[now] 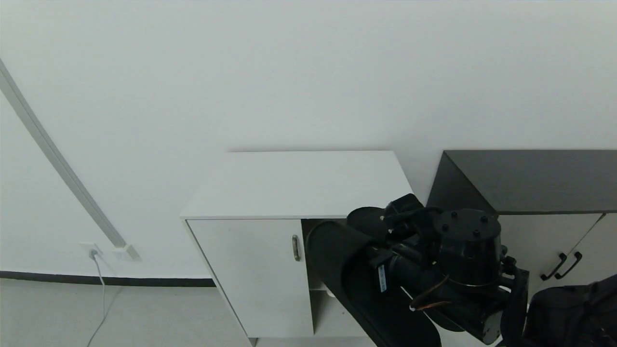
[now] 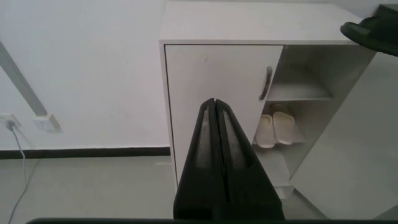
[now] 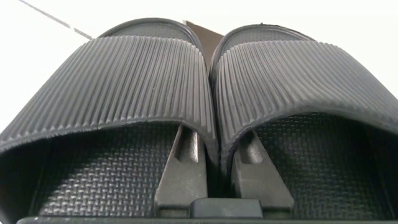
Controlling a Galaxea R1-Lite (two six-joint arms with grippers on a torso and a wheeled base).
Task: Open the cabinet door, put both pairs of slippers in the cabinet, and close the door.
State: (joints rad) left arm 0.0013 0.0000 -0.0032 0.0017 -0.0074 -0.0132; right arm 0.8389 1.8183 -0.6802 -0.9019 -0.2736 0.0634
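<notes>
At white cabinet (image 1: 294, 183), right side open, black pair held at the opening.
Left gripper (image 2: 214, 109), fingers pressed together and empty, faces closed left door (image 1: 255, 274), apart from it. White slippers (image 2: 277, 129) sit on a shelf inside. Right gripper (image 3: 216, 149) pinches black slippers (image 1: 337, 255) by their touching inner walls, one finger in each, just in front of the open compartment.

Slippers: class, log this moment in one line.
white cabinet door open; pale slippers inside; black ribbed slippers held by right gripper; left gripper shut
</notes>
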